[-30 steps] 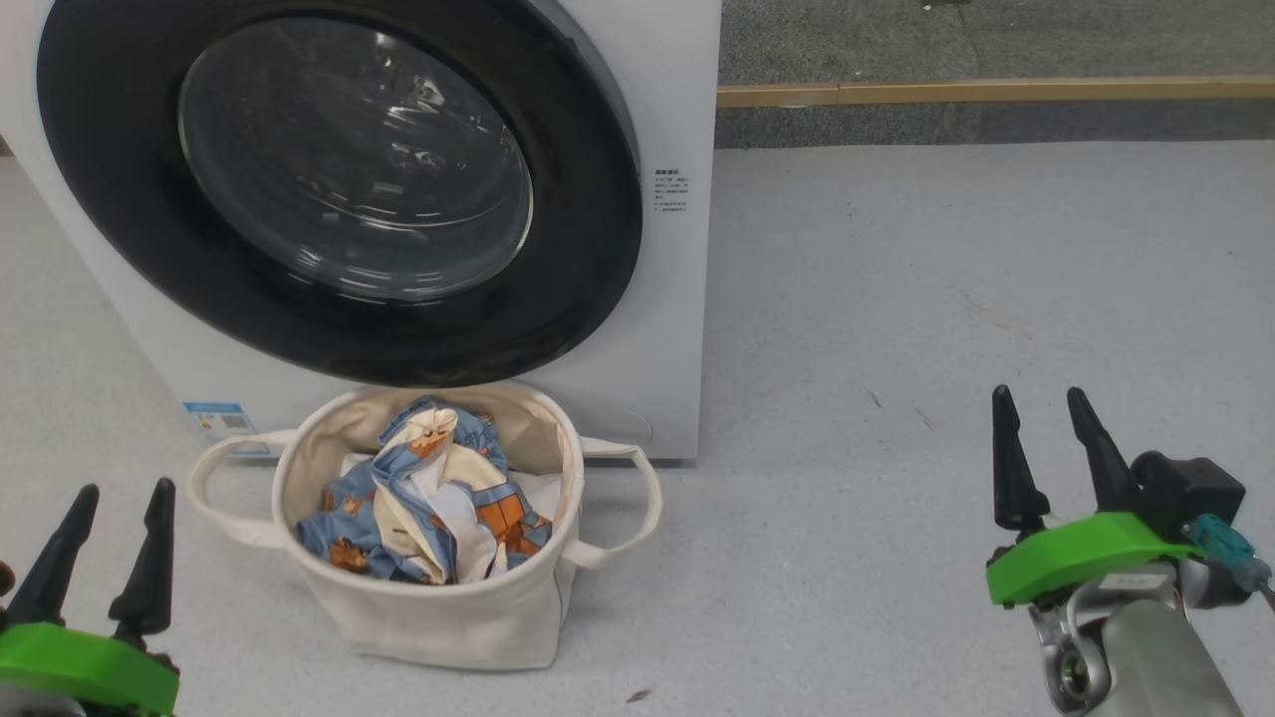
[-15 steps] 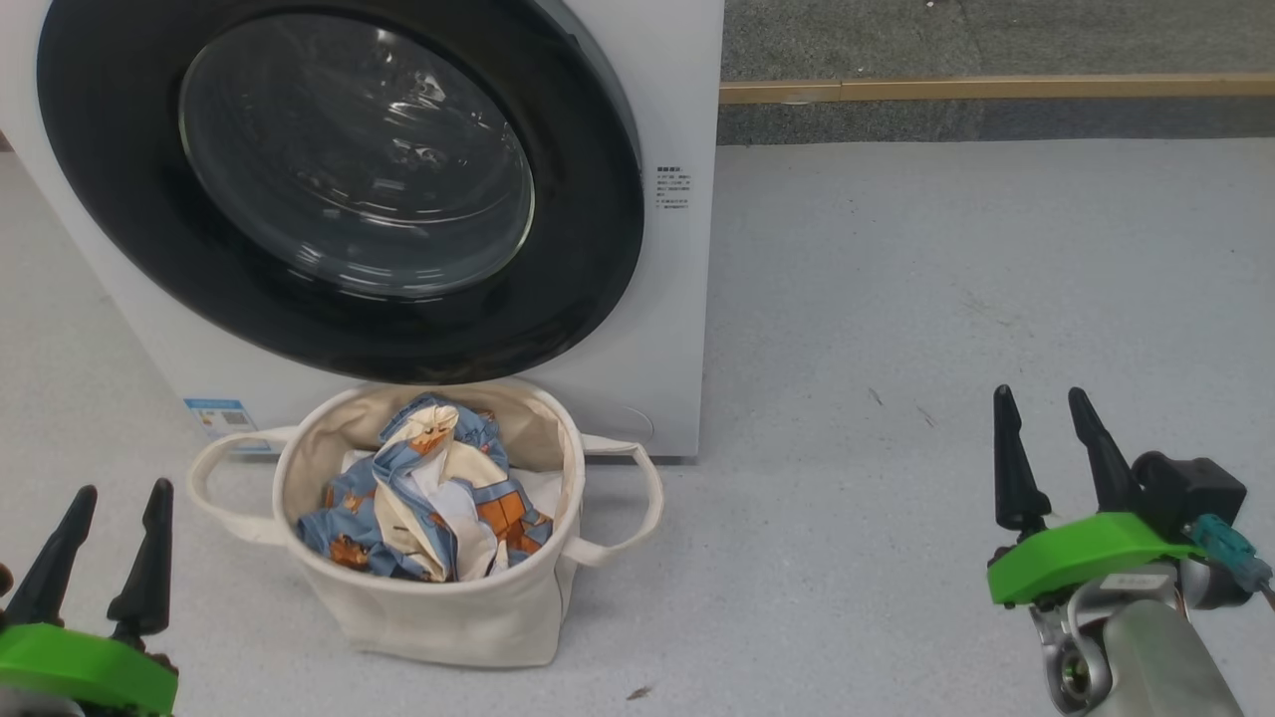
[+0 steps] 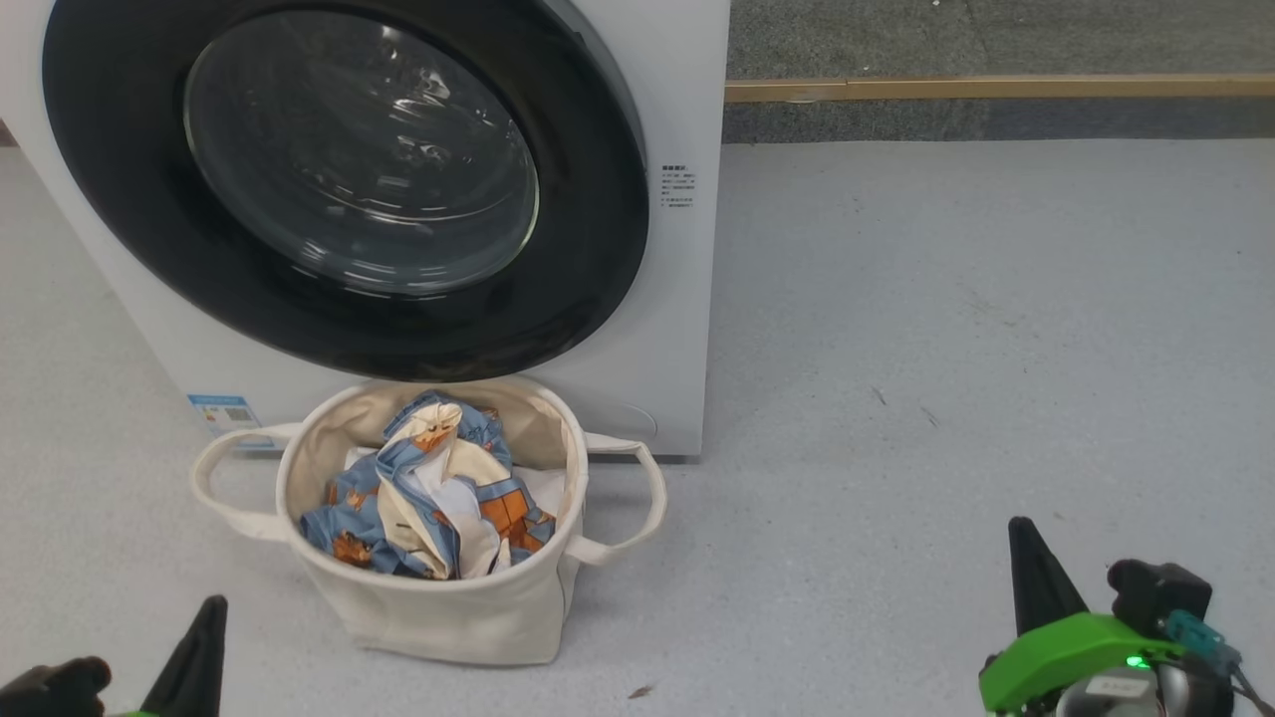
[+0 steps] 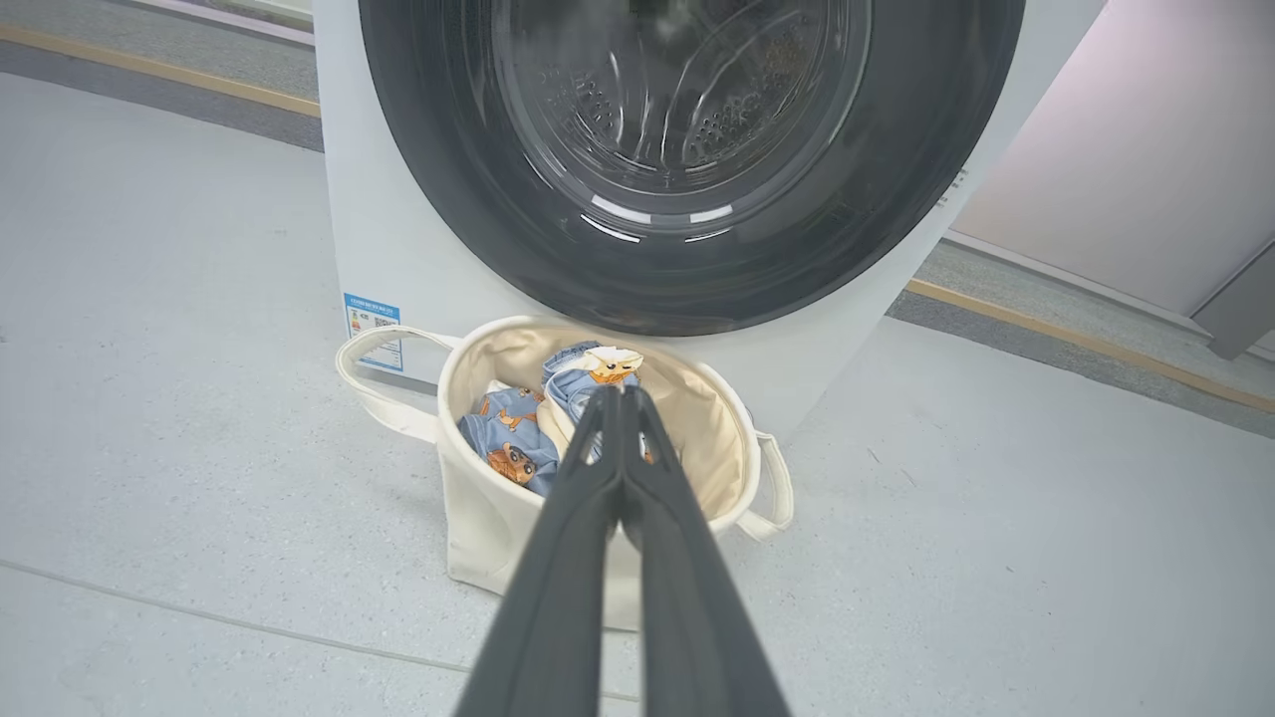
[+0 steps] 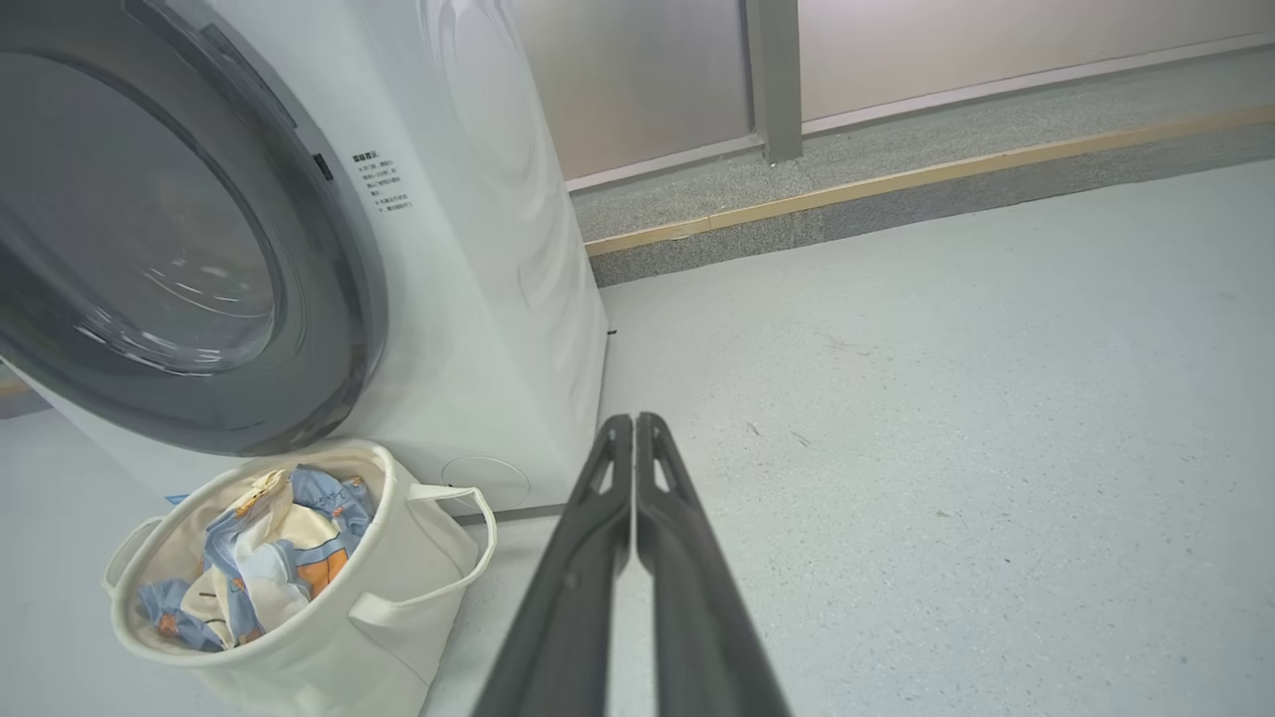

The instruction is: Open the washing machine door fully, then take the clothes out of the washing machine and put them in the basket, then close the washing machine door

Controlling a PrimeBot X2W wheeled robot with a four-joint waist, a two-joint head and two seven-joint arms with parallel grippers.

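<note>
Our left gripper and right gripper are both squeezed together. We see the blue clothes piled in the cream basket. It sits on the floor just under the closed washing machine door of the white washing machine.

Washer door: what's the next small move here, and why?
Probably just draw both arms back to rest. The door looks shut flush on the washer, the clothes lie in the basket, and the left gripper and right gripper are shut, holding nothing, clear of both.
</note>
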